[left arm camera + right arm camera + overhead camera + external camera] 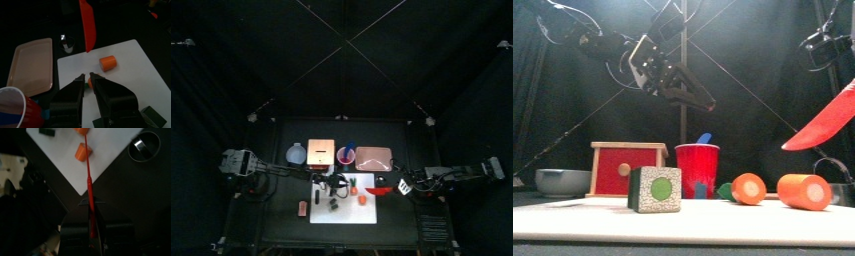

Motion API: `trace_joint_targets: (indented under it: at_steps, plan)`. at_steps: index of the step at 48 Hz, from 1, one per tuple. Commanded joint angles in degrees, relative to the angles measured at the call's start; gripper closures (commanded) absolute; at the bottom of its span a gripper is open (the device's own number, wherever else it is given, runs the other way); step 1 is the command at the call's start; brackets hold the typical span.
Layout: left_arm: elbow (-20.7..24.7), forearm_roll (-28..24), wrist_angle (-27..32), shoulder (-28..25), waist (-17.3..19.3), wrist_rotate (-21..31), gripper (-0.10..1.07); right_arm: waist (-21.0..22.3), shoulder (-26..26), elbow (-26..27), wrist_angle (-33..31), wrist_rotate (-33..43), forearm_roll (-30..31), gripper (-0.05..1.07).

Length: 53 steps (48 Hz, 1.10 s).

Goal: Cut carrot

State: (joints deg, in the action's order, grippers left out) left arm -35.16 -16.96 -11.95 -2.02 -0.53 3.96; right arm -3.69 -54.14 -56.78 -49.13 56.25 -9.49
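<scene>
Two short orange carrot chunks (748,188) (804,191) lie on the white board (687,222). In the left wrist view one carrot chunk (109,62) lies beyond my jaws, and a sliver of another chunk (89,83) shows through the gap between them. My left gripper (87,79) hangs open and empty, high above the board (681,88). The right gripper (90,203) is shut on a red knife (87,175), whose blade (827,118) slants in the air above the right chunk, clear of it.
A red cup (699,168), a red box (627,166) and a grey bowl (564,181) stand behind the board. A speckled block with a green disc (656,190) sits on the board's left. A tan tray (30,65) lies beside the board.
</scene>
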Motion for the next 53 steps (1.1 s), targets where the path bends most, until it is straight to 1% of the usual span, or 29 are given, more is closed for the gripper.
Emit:
trace_joint_targets:
  at_steps: [1, 8, 16, 20, 24, 29, 31, 39, 48, 52, 53]
  plan:
    - [0.26, -0.09, -0.53, 1.41, 0.09, 0.0, 0.37, -0.62, 1.49, -0.18, 0.26, 4.66, 1.05, 0.71]
    - [-0.88, -0.26, -0.53, 1.67, 0.09, 0.0, 0.37, -2.02, 4.04, -2.02, 3.87, 11.43, 1.58, 0.71]
    - [-2.2, -0.53, -1.41, 2.29, 0.18, -0.09, 0.37, -2.99, 6.15, -2.37, 5.36, 15.82, 2.2, 0.69]
    - [-2.64, -0.79, -2.99, 2.37, 0.09, -0.09, 0.37, -3.43, 7.21, -2.81, 5.54, 16.79, 2.81, 0.63]
    - [-2.9, -1.32, -3.16, 2.72, 0.09, 0.0, 0.37, -3.78, 8.53, -3.78, 6.33, 18.98, 3.25, 0.54]
    - [-3.87, -1.85, -3.08, 3.87, 0.18, 0.0, 0.37, -5.8, 10.63, -5.19, 10.11, 22.24, 3.6, 0.4]
    - [-4.39, -1.76, -3.16, 4.48, 0.18, 0.0, 0.37, -6.68, 11.34, -5.45, 11.6, 23.12, 3.43, 0.37]
    - [-5.89, -1.67, -3.08, 5.89, 0.18, 0.09, 0.37, -11.25, 14.77, -5.8, 16.96, 26.98, 3.34, 0.3]
    - [-6.5, -1.67, -3.16, 6.68, 0.44, 0.09, 0.37, -13.36, 17.14, -5.54, 19.51, 27.6, 3.25, 0.29]
    - [-6.59, -1.58, -3.08, 7.03, 0.44, 0.09, 0.37, -15.03, 18.11, -5.71, 21.8, 27.69, 2.99, 0.25]
    - [-6.68, -1.58, -3.08, 7.21, 0.44, 0.09, 0.37, -15.56, 18.63, -5.8, 22.68, 27.69, 2.99, 0.22]
